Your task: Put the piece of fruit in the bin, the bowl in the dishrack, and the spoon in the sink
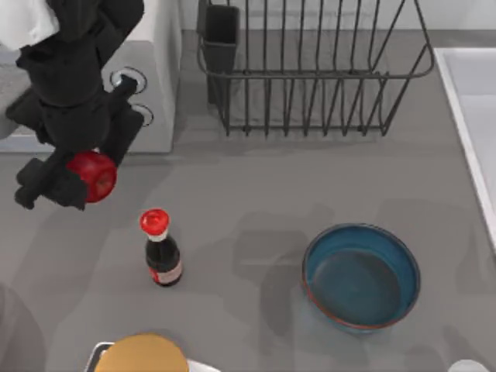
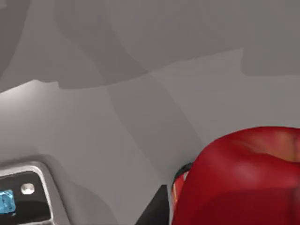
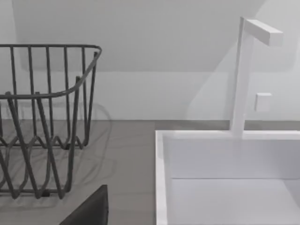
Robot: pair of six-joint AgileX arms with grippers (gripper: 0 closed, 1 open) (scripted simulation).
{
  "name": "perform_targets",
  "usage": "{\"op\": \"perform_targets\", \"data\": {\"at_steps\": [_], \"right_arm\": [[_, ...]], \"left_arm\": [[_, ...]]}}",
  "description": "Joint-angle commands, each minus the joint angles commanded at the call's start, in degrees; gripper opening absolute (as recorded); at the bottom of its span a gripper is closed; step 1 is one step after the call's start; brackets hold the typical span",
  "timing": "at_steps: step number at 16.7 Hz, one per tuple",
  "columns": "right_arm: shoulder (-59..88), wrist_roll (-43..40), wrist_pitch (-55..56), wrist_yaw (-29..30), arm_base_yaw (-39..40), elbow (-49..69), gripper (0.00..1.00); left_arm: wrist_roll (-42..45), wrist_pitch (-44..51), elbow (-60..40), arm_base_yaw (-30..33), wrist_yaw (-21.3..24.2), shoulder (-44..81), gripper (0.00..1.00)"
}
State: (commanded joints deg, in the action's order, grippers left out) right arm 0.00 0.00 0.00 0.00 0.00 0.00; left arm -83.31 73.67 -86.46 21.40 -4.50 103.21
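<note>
— Red apple (image 2: pixel 239 180) sits right up against the left wrist camera, so close it fills a corner of that view. Why is it there?

— Because the left gripper (image 1: pixel 74 180) has its jaws clamped on it. From above, the dark fingers sit on either side of the fruit, which looks lifted off the bench near the left edge, just in front of the microwave (image 1: pixel 151 77). That hold suits carrying it off to a bin.

— Does a bin appear anywhere?

— None that can be picked out with certainty, so where the apple must go cannot be told.

— And the bottle (image 1: pixel 161 249)?

— It stands upright just beside the carried apple, toward the front. It could get knocked if the arm swings low that way.

— What about the bowl (image 1: pixel 361 277)?

— Resting upright and empty on the bench, toward the front right, well apart from the left arm. The dishrack (image 1: pixel 310 74) stands at the back edge, empty, with its utensil cup (image 1: pixel 220 35) at its left corner. So that step looks untouched.

— The sink (image 3: pixel 225 178)?

— At the right edge, with a tap (image 3: pixel 251 70) behind it. The right wrist camera looks straight at it and the rack, so the right arm seems parked over there; whether its jaws are apart or together cannot be told.
</note>
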Motion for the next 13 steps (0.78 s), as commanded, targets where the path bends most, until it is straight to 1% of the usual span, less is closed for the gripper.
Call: {"op": "perform_targets", "data": {"at_steps": [4,7,10,13], "right_arm": [[0.0,0.0,0.0,0.0,0.0,0.0,1.0],[0.0,0.0,0.0,0.0,0.0,0.0,1.0],[0.0,0.0,0.0,0.0,0.0,0.0,1.0],[0.0,0.0,0.0,0.0,0.0,0.0,1.0]], "left_arm": [[-33.62,3.44,5.94,-6.19,-3.63,-3.46,0.0],[-55.96,5.9,9.27,-11.28,-7.08,-5.93,0.0],[-73.75,7.85,11.32,-16.13,-10.56,-8.39,0.0],[-86.13,8.99,12.08,-20.49,-13.59,-10.78,0.0]]}}
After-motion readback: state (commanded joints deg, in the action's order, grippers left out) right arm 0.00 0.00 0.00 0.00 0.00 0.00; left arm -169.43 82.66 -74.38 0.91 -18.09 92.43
